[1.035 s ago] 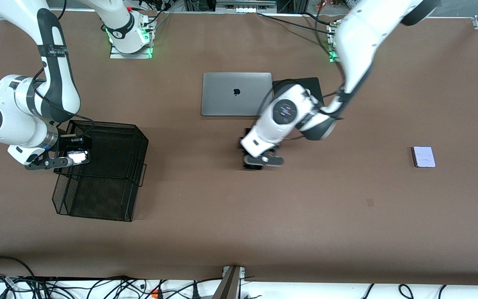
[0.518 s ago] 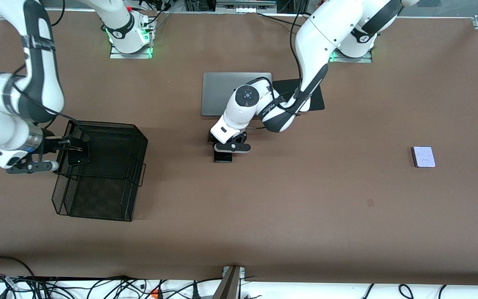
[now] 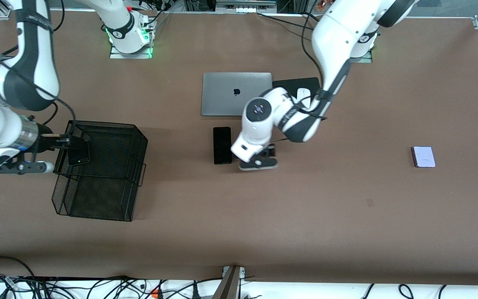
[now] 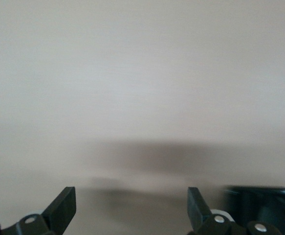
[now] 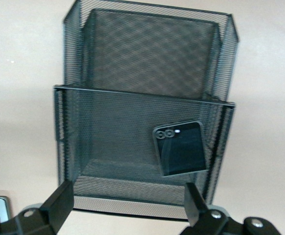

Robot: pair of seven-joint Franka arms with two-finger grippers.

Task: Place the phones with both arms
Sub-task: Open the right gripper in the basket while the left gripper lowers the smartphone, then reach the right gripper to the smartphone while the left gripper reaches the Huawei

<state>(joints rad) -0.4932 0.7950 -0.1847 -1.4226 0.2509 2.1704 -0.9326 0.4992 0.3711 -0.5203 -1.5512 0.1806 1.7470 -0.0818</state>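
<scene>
Layout: the small squarish phone (image 3: 78,154) lies in the mesh tray (image 3: 110,199) at the right arm's end of the table, and the lavender phone (image 3: 423,157) lies alone toward the left arm's end. At mid-table the laptop (image 3: 236,94) sits beside the mouse (image 3: 303,93), which rests on a pad (image 3: 295,83). The long phone (image 3: 222,145) lies nearer the front camera than the laptop, just beside the left gripper (image 3: 258,163).

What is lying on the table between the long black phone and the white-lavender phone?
Only the left gripper, open beside the long black phone; from there to the white-lavender phone the table is bare, as the front view shows.
</scene>
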